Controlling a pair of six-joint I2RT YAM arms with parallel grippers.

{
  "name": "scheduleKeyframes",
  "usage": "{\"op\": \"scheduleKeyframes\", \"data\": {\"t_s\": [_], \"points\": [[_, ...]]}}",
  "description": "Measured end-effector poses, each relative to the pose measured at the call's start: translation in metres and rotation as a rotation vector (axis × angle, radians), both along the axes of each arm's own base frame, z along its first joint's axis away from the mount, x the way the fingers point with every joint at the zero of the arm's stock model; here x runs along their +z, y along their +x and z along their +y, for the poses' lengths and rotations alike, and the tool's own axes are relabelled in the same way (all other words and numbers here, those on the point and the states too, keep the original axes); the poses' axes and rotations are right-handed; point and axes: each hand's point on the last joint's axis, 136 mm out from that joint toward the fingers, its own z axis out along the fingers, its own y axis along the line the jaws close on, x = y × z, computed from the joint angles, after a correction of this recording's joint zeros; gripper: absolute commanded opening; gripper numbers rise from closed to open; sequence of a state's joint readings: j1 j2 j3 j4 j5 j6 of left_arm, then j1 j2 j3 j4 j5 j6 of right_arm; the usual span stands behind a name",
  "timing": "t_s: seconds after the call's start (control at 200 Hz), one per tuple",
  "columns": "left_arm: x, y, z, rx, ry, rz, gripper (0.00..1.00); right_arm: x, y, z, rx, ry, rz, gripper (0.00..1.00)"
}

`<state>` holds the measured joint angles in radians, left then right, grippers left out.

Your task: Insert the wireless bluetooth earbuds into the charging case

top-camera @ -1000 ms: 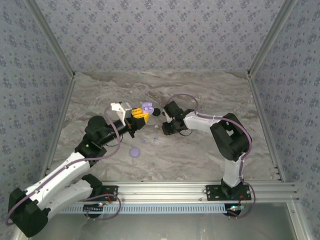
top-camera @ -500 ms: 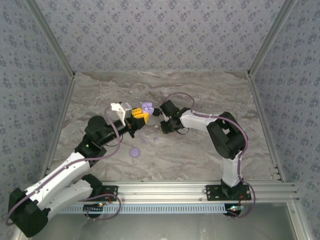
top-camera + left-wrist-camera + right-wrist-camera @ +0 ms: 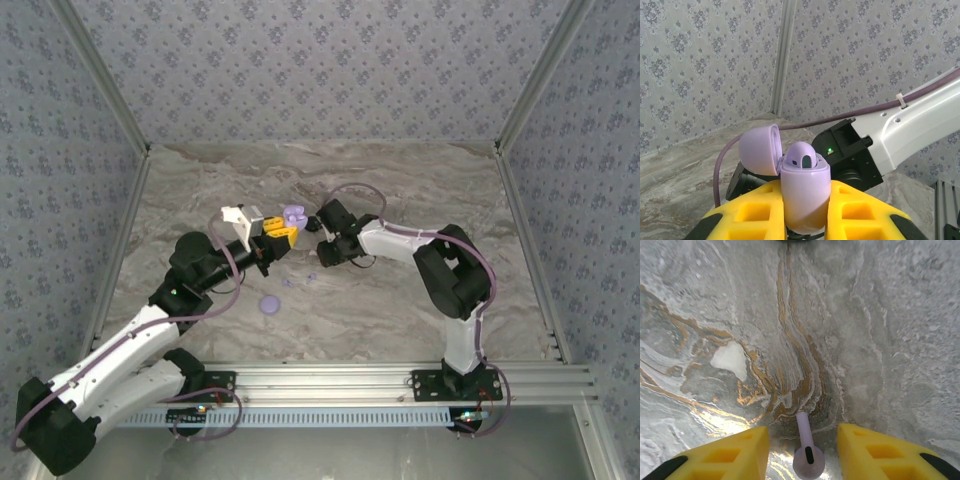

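My left gripper (image 3: pixel 805 220) is shut on the lavender charging case (image 3: pixel 805 195) and holds it upright. Its lid (image 3: pixel 760 149) is swung open to the left, and one lavender earbud (image 3: pixel 802 159) sits in the top. From above, the case (image 3: pixel 293 215) is just beyond the yellow fingers (image 3: pixel 281 235). My right gripper (image 3: pixel 802 455) points down at the marble and is open. A lavender earbud (image 3: pixel 805 452) lies between its fingers, stem pointing away, with a gap on each side. In the top view the right gripper (image 3: pixel 322 228) is just right of the case.
A round lavender disc (image 3: pixel 269 304) lies on the marble table (image 3: pixel 400 180) nearer the bases. Two tiny pale bits (image 3: pixel 311 277) (image 3: pixel 288 282) rest between the arms. My right arm (image 3: pixel 900 130) looms close behind the case. Patterned walls enclose the table.
My right gripper has moved slightly left toward the held case, and the small black object beside it is still in view. The left arm and case have stayed put.
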<state>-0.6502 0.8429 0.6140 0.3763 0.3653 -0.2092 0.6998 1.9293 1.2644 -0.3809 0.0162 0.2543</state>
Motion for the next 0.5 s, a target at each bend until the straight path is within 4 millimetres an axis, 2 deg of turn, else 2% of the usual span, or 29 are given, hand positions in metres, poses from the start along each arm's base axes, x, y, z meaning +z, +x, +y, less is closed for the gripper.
{"op": "scheduleKeyframes", "data": {"t_s": [0.185, 0.285, 0.385, 0.5], "points": [[0.000, 0.000, 0.000, 0.000, 0.001, 0.000, 0.00, 0.023, 0.024, 0.002, -0.033, 0.020, -0.063, 0.44], [0.001, -0.001, 0.001, 0.000, 0.000, -0.001, 0.00, 0.029, 0.037, 0.002, -0.056, 0.010, -0.088, 0.44], [0.003, -0.003, 0.002, 0.001, -0.002, -0.007, 0.00, 0.024, 0.044, 0.002, -0.073, -0.008, -0.093, 0.43], [0.004, -0.004, 0.004, 0.005, -0.005, -0.012, 0.00, 0.008, 0.041, -0.003, -0.085, -0.051, -0.068, 0.42]]}}
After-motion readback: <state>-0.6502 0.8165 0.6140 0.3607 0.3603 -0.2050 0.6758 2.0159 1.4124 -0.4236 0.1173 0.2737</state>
